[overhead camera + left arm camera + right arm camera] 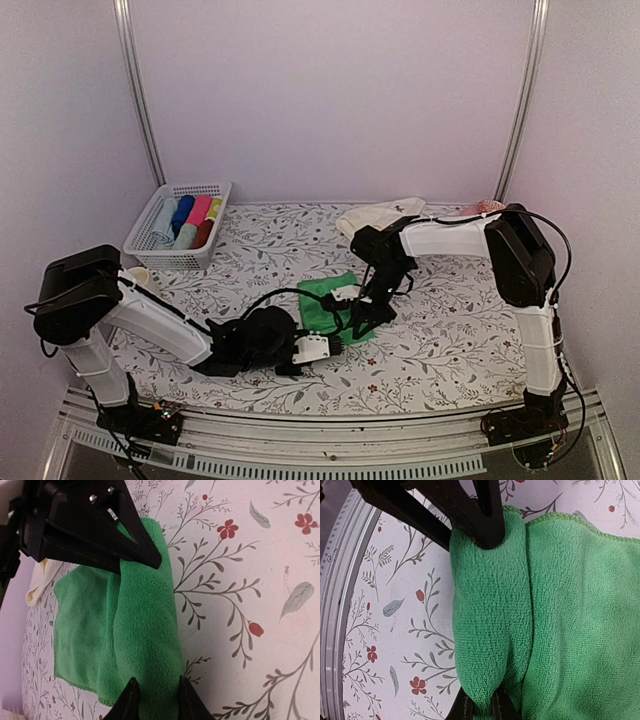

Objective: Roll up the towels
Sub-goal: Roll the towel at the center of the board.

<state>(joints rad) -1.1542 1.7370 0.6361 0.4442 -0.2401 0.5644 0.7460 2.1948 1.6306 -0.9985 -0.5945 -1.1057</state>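
The green towel (322, 297) lies on the flowered tablecloth with its near edge rolled into a thick fold (147, 630), and the rest lies flat beyond it. My left gripper (156, 686) grips one end of that roll, a finger pressed in on each side. At the other end, my right gripper (479, 702) pinches the roll (487, 625) tightly. Each wrist view shows the other gripper's black fingers (142, 555) (485, 532) at the far end of the roll. The cream-white towel (380, 214) sits crumpled at the back of the table.
A white basket (141, 246) holding several coloured rolls stands at the back left. A pink dish (487, 207) shows behind the right arm. The table's metal front rail (340, 605) runs close to the roll.
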